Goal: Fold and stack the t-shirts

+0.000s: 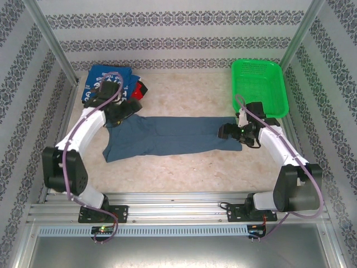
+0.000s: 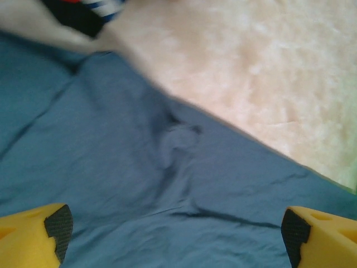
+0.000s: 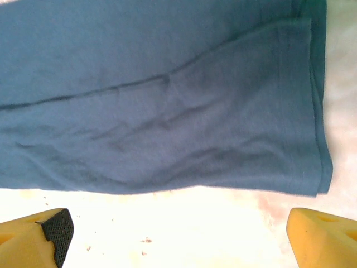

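Lying flat across the middle of the table (image 1: 184, 95), the slate-blue shirt (image 1: 167, 134) stretches sideways between the two arms, lightly creased. The left claw (image 1: 120, 111) hovers over the shirt's left end, close to the pile of other shirts (image 1: 109, 78) in the far left corner, bright blue on top with red and black at its side. Seen from the left wrist, its yellow fingers (image 2: 33, 234) are spread wide above the blue cloth. The right claw (image 1: 226, 132) is at the shirt's right end; its fingers (image 3: 321, 234) are also spread wide, over bare table just beside the shirt's edge. A green basket (image 1: 259, 84) sits in the far right corner, apart from the shirt
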